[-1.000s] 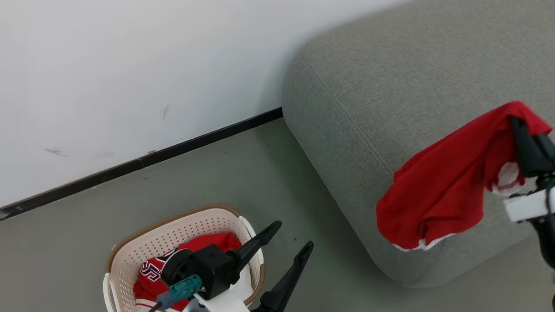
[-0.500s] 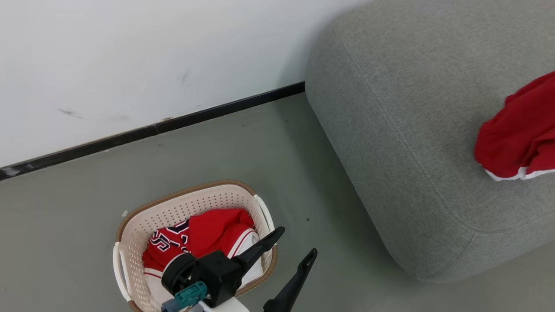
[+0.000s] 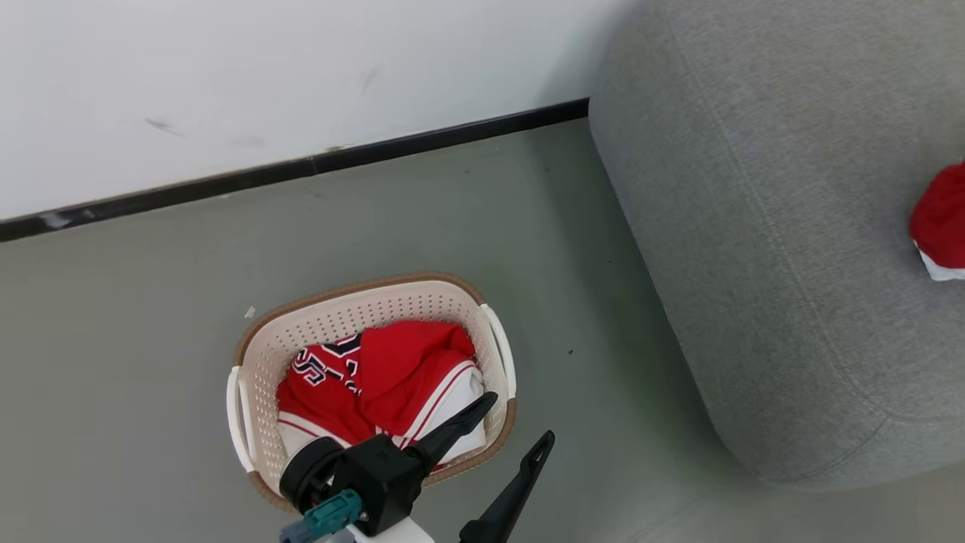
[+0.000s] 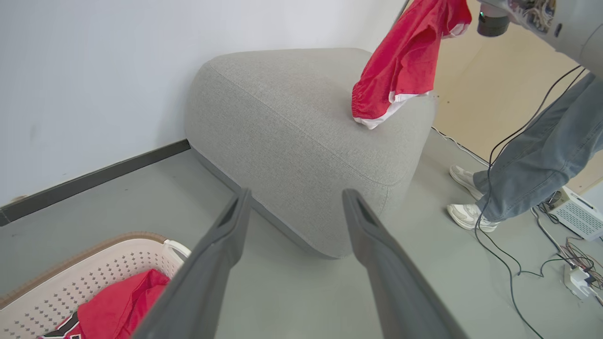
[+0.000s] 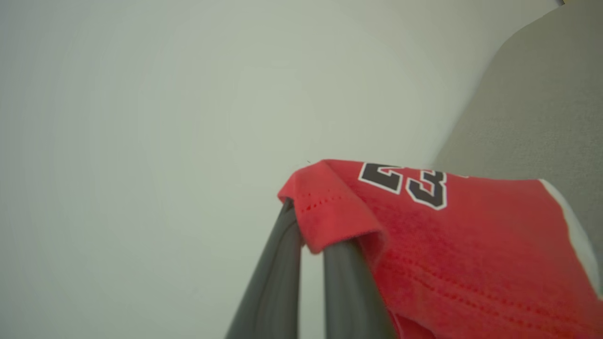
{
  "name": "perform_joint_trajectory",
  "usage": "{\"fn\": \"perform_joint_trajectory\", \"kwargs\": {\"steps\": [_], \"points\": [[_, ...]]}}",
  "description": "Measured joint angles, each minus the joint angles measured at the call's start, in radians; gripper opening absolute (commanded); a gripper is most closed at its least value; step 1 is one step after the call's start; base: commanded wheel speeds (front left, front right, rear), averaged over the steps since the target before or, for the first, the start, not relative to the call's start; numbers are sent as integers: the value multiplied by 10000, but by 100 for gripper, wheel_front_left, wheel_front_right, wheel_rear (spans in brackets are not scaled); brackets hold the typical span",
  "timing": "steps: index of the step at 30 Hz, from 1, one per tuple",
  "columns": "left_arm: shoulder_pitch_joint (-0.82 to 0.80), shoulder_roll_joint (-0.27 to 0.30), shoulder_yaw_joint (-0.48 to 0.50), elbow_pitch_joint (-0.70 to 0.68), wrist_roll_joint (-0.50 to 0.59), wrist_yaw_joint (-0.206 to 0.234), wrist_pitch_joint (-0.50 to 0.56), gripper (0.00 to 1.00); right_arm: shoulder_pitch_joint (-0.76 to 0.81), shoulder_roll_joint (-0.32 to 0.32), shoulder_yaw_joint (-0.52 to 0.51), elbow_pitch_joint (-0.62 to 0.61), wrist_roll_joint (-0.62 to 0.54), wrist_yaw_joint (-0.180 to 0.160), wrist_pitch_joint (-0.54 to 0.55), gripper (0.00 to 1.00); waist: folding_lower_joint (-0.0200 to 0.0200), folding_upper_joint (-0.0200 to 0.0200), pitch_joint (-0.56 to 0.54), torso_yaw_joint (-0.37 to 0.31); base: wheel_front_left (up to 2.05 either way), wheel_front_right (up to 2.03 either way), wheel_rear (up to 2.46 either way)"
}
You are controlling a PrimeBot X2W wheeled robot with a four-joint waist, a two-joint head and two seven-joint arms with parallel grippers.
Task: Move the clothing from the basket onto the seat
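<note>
L gripper [image 3: 519, 417] spread wide, empty, over near rim of basket [image 3: 362, 290], fingers pointing past it over the floor [image 3: 151, 339]. Basket stands on floor nr the wall [image 3: 301, 68], well apart from seat [image 3: 754, 226]. One red garment [image 3: 377, 377] w/ white panels & striped trim lies bunched inside basket, dark lettering facing up. R gripper [image 5: 312, 245] pressed together, pinching the edge of a 2nd red garment [image 5: 471, 245], black "23" w/ white outline showing. Left wrist view: 2nd garment hangs from R arm above seat, its white-trimmed lower end at seat's top, far side; touching or not, can't tell. Seat sits on floor against wall. Person's legs [image 4: 532, 160] in jeans & white shoes stand beyond seat, cables [image 4: 509, 263] on floor beside them.
</note>
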Motion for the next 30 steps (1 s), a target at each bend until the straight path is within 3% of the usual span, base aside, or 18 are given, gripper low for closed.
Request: {"fn": "perform_joint_trajectory", "kwargs": {"steps": [12,19,30], "points": [[-221,-15,-56,-94,15,-15,84,100,-2031,-546,-1323,1407,-82,0,336,0,0,0,689,639,0,0,0],[-327,-29,-50,-167,15,-21,163,100,-2429,-989,-2466,2669,-407,0,286,0,0,0,1145,981,0,0,0],[-466,-10,-31,-265,56,-19,347,100,-2408,-1377,-2545,3561,-1641,0,-144,0,0,0,1847,1322,0,0,0]]}}
